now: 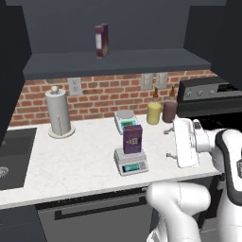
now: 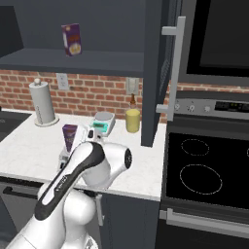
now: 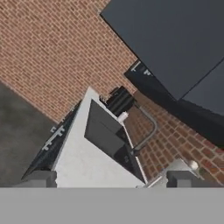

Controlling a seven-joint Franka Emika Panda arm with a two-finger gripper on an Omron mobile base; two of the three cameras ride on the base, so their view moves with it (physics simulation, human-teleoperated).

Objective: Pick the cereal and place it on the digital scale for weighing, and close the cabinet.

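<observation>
Standing upright on the scale (image 1: pixel 131 166), the cereal (image 1: pixel 132 138) is covering part of the platform, so I am judging the weighing step done. What is left is the cabinet (image 2: pixel 154 73).

My gripper (image 3: pixel 113 178) is spread as wide as it goes and is gripping nothing; in the hand view its two dark tips are pointing past a tilted stretch of counter at brick wall and dark cabinet underside.

Key relation: in the right base view the open door is standing edge-on to the camera, hanging out over the counter, its long axis vertical, with the silver bar handle (image 2: pixel 173 68) running top to bottom. From my forearm in that view the door is lying at about 1 o'clock, higher and to the right. In the left base view my hand is sitting at 3 o'clock from the cereal, clear of it.

Containers: the open shelf is holding one maroon box (image 1: pixel 101 40), upright, at 12 o'clock from the scale. A smaller white scale (image 1: pixel 125 120) is sitting just behind the loaded one, nothing on it.

Judgement: next I am needing to rise and get behind the door's face to push it shut.
</observation>
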